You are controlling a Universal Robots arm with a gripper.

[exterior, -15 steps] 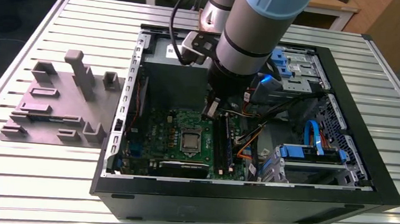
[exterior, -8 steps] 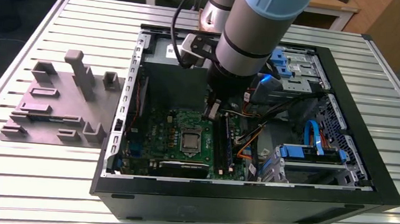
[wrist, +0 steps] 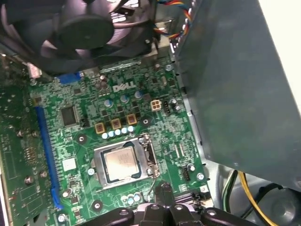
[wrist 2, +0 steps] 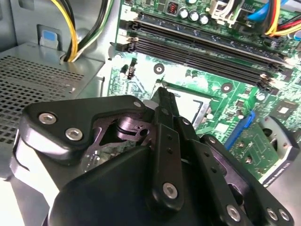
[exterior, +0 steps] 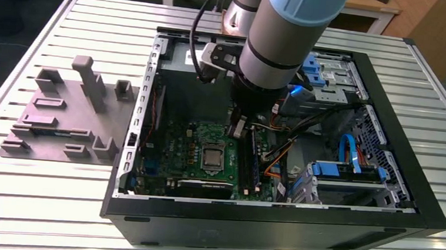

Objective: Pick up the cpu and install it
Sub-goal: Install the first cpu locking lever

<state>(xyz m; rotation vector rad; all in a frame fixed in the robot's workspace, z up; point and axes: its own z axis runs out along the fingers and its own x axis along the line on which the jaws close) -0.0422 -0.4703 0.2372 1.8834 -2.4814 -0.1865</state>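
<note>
The cpu, a square silver chip, lies flat inside the metal socket frame of the green motherboard; in the first wrist view the cpu shows whole. My gripper hangs inside the computer case, a little to the exterior view's right of the socket and apart from the chip. In both wrist views its black fingers meet in one narrow tip with nothing between them; the gripper points at the socket's edge, and in the first wrist view the gripper sits just beside the frame.
The open black case lies on a slatted metal table. A grey-purple slotted fixture block stands at the exterior view's left. Memory slots, a fan, coloured cables and blue drive brackets crowd the case.
</note>
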